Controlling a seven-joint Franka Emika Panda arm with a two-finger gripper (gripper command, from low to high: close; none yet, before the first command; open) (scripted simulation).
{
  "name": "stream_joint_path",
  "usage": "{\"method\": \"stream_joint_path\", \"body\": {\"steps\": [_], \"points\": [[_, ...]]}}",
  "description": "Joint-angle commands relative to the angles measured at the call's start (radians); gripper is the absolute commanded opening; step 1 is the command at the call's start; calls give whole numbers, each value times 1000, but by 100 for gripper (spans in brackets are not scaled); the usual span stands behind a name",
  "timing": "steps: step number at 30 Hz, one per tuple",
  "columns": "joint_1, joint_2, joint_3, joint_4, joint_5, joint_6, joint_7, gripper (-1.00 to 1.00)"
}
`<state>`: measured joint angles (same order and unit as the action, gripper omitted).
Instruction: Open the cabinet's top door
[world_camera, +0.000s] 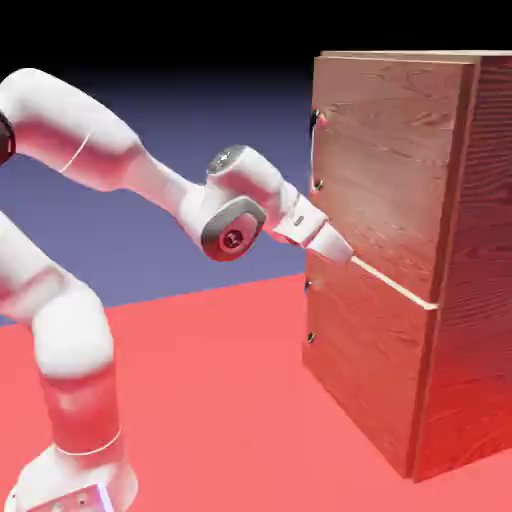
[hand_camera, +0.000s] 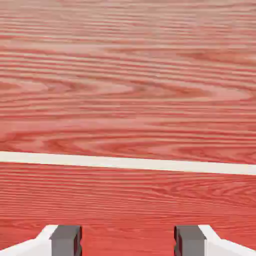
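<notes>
Hand: white, two-fingered, released, finger tips spread well apart with bare wood showing between them; near the cabinet front, around the height of the seam.
Finger tips: small, grey, blocky, one each side of middle at the bottom of the hand view.
Arm: white, jointed, smooth-shelled, reaching from the exterior view's left toward the cabinet.
Cabinet: tall, boxy, reddish-brown wood grain, upright at the exterior view's right.
Top door: large upper wood-grain panel, closed, directly above the seam.
Handle: thin, vertical, silver bar, near the top door's left edge in the exterior view, above the hand and apart from it.
Seam: narrow, pale strip, slightly slanted across the hand view, between top door and lower wood-grain door.
Table: flat, bright red surface, under the cabinet.
</notes>
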<state>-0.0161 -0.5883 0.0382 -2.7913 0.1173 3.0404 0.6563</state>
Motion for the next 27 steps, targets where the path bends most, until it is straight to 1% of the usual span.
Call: {"method": "stream_joint_path", "body": {"steps": [1,27], "points": [[-10,-7,14,7,44,1,-31,0],[-281,-183,383,187,1174,34,-848,0]]}}
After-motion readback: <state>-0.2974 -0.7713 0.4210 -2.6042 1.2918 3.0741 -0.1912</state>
